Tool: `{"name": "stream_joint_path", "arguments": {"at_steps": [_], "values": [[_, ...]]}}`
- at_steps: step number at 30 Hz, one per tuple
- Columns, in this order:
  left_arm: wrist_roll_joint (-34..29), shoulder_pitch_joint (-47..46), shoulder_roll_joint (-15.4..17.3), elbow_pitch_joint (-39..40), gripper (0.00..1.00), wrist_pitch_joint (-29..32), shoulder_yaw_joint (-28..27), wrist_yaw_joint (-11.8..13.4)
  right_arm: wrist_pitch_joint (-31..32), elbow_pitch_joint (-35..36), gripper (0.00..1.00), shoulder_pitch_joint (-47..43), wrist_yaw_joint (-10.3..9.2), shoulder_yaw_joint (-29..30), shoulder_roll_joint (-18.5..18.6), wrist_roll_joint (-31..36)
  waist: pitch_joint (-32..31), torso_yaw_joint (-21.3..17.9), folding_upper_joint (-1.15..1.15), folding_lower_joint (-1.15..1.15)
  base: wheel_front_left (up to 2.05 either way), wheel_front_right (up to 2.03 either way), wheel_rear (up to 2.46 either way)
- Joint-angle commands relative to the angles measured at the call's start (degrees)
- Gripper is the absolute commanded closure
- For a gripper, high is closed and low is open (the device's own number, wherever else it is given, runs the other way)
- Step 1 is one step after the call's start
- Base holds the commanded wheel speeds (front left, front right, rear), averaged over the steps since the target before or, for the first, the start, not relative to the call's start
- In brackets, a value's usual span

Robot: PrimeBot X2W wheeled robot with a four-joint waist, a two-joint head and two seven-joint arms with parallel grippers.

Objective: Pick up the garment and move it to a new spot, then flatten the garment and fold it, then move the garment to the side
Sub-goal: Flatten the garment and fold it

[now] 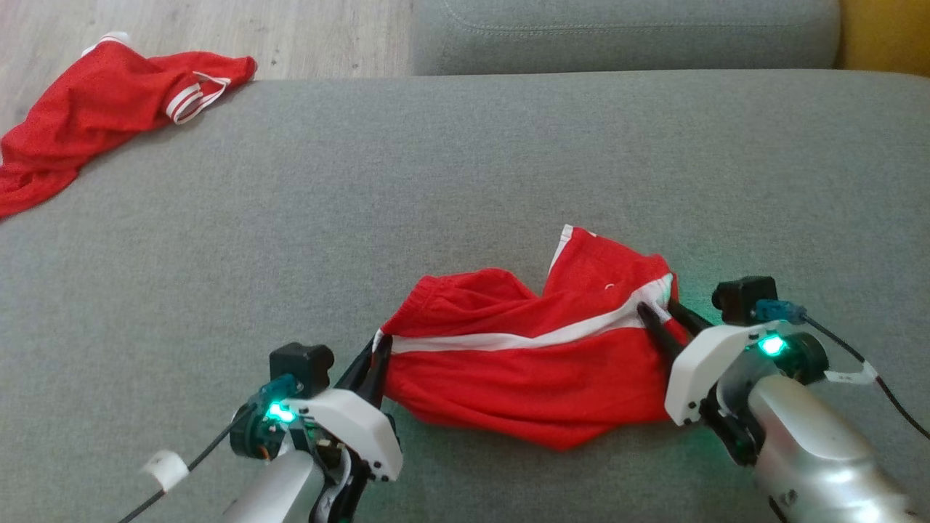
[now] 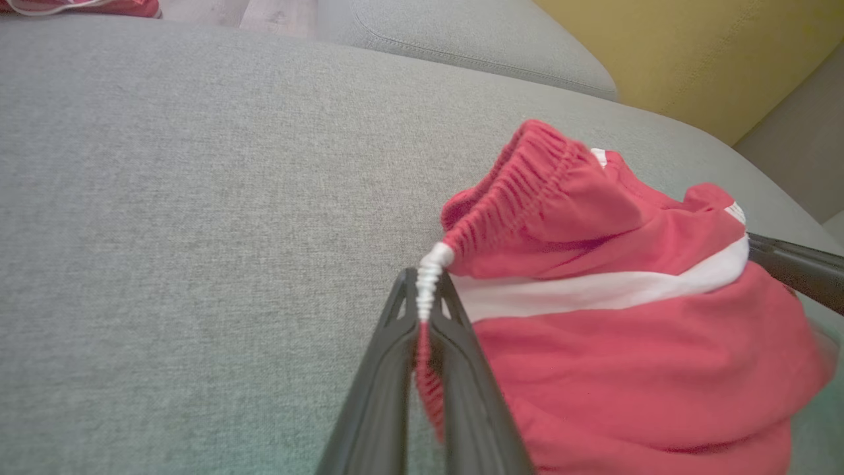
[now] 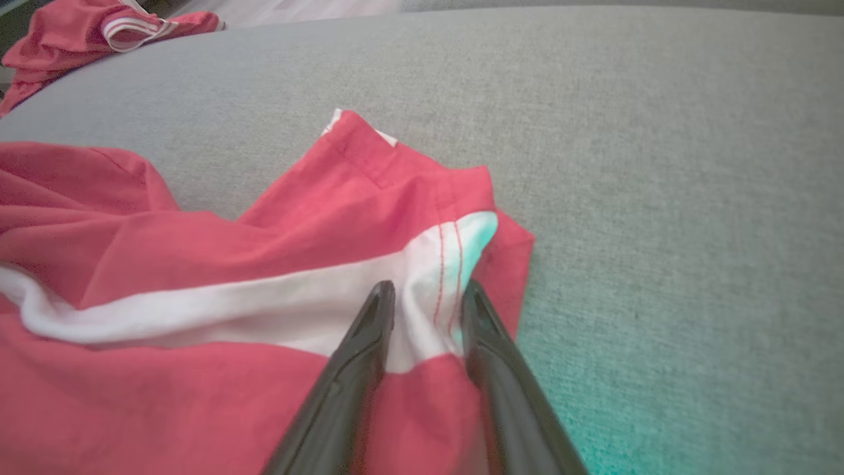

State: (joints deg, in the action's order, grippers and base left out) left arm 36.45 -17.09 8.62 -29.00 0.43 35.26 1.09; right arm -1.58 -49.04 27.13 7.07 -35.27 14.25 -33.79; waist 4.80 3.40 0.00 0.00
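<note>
The garment [image 1: 508,370] is soft matt cloth, the sofa cushion [image 1: 436,181] rough-woven fabric.

Left claw [image 1: 381,343] is clamped tight; right claw [image 1: 656,307] has its fingers partly apart.

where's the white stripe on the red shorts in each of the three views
head view: white stripe crosses the red fabric shorts at lower centre, rising to the right.
left wrist view: right of centre, running right from the left gripper.
right wrist view: left half, ending at the right gripper.
shared landmark: second red garment with white trim, upper left corner in all three.
</note>
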Motion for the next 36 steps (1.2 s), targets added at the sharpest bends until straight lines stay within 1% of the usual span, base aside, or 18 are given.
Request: {"name": "stream_joint_path", "arguments": {"at_steps": [1, 3, 4, 5, 7, 9, 10, 12, 13, 15, 16, 22, 27, 32, 36], "values": [[0.47, -1.06, 1.19, 1.96, 1.00, -0.30, -1.63, 0.42, -1.34, 1.38, 0.51, 2.32, 0.42, -1.34, -0.53, -0.21, -0.22, -0.14, 0.00, 0.00, 0.00, 0.00, 0.00], [0.60, -0.82, 1.26, 2.06, 1.00, -0.30, -1.60, 0.51, -1.88, 1.65, 0.50, 2.42, 0.42, -2.08, -0.48, 0.03, -0.36, -0.26, 0.00, 0.00, 0.00, 0.00, 0.00], [0.65, -0.70, 1.28, 2.12, 1.00, -0.30, -1.56, 0.55, -2.23, 1.78, 0.45, 2.52, 0.42, -2.38, -0.46, 0.28, -0.41, -0.31, 0.00, 0.00, 0.00, 0.00, 0.00], [0.69, -0.60, 1.30, 2.18, 1.00, -0.29, -1.52, 0.60, -2.55, 1.99, 0.44, 2.58, 0.42, -2.59, -0.58, 0.33, -0.44, -0.36, 0.00, 0.00, 0.00, 0.00, 0.00], [0.78, -0.43, 1.32, 2.33, 1.00, -0.27, -1.46, 0.71, -2.88, 2.42, 0.47, 2.68, 0.42, -2.83, -0.91, 0.14, -0.47, -0.44, 0.00, 0.00, 0.00, 0.00, 0.00], [0.86, -0.33, 1.35, 2.47, 1.00, -0.22, -1.39, 0.82, -2.78, 2.64, 0.58, 2.81, 0.42, -3.10, -1.10, -0.04, -0.49, -0.51, 0.00, 0.00, 0.00, 0.00, 0.00], [0.93, -0.29, 1.37, 2.57, 1.00, -0.16, -1.33, 0.90, -2.61, 2.73, 0.69, 2.97, 0.42, -3.32, -1.12, -0.27, -0.48, -0.47, 0.00, 0.00, 0.00, 0.00, 0.00], [1.02, -0.30, 1.40, 2.63, 1.00, -0.17, -1.30, 0.94, -2.54, 2.65, 0.78, 3.26, 0.42, -3.51, -0.96, -0.30, -0.45, -0.38, 0.00, 0.00, 0.00, 0.00, 0.00], [1.02, -0.30, 1.40, 2.63, 1.00, -0.17, -1.30, 0.94, -2.54, 2.65, 0.78, 3.26, 0.42, -3.51, -0.96, -0.30, -0.45, -0.38, 0.00, 0.00, 0.00, 0.00, 0.00], [1.11, -0.31, 1.48, 2.66, 1.00, -0.28, -1.34, 0.99, -2.83, 2.48, 0.99, 3.70, 0.42, -3.33, -0.73, -0.11, -0.42, -0.34, 0.00, 0.00, 0.00, 0.00, 0.00], [1.16, -0.31, 1.51, 2.67, 1.00, -0.36, -1.38, 1.04, -3.12, 2.38, 1.00, 3.88, 0.42, -3.06, -0.63, -0.06, -0.42, -0.32, 0.00, 0.00, 0.00, 0.00, 0.00], [1.60, -0.20, 1.69, 3.28, 1.00, -1.80, -2.06, 1.24, -5.22, 2.89, 1.00, 4.40, 0.42, -0.96, 0.04, 0.21, -0.99, -0.62, 0.00, 0.00, 0.00, 0.00, 0.00], [3.96, -0.17, 1.21, 6.00, 1.00, -3.67, -4.07, 0.46, -6.99, 5.45, 1.00, 4.17, 0.42, 1.13, 1.59, 0.53, -2.26, -1.12, 0.00, 0.00, 0.00, 0.00, 0.00], [6.40, -0.30, 1.87, 11.46, 1.00, -4.13, -6.38, -0.15, -7.92, 10.54, 1.00, 2.54, 0.42, 4.07, 3.80, 0.89, -4.58, -1.59, 0.00, 0.00, 0.00, 0.00, 0.00], [7.76, -0.43, 3.40, 17.84, 1.00, -3.01, -7.94, 0.10, -7.80, 17.75, 1.00, 0.52, 0.42, 7.13, 5.64, 1.68, -6.36, -2.01, 0.00, 0.00, 0.00, 0.00, 0.00]]}}
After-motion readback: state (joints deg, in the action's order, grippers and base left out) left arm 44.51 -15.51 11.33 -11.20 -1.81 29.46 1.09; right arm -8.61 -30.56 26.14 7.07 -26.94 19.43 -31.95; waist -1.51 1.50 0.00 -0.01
